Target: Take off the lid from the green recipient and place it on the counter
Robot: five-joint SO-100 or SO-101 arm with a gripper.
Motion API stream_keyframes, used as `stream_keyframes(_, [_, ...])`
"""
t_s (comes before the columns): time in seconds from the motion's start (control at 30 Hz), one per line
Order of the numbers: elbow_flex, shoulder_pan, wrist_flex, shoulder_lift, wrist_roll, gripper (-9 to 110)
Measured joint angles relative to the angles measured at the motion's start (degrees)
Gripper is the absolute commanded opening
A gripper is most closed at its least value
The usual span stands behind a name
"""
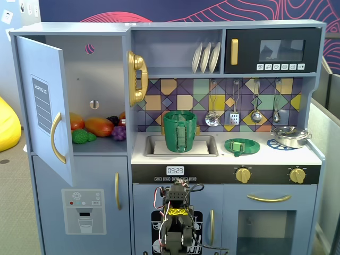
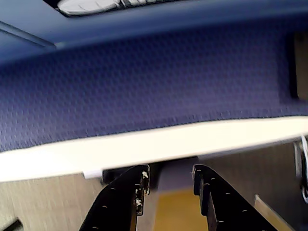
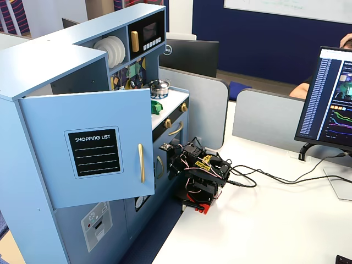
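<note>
In a fixed view the green recipient (image 1: pixel 179 131) stands upright in the sink recess with its top open and its lighter handle strip facing front. The lid (image 1: pixel 241 146) lies flat on the white counter (image 1: pixel 265 155), to the right of the sink, handle up. My arm (image 1: pixel 177 212) is folded low in front of the kitchen, below the counter and far from both; it also shows in the other fixed view (image 3: pixel 201 173). In the wrist view my gripper (image 2: pixel 169 174) is open and empty, facing a blue wall and a white strip.
A silver pan (image 1: pixel 291 136) sits on the right burner. The fridge door (image 1: pixel 45 106) hangs open at the left, with toy food (image 1: pixel 98 126) on the shelf. Utensils (image 1: pixel 234 109) hang behind the counter. A monitor (image 3: pixel 327 102) and cables (image 3: pixel 275 179) are on the desk.
</note>
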Motion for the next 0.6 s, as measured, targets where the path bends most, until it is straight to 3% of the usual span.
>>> stream_keyframes(0.6, [0.00, 0.00, 0.00, 0.44, 1.41, 2])
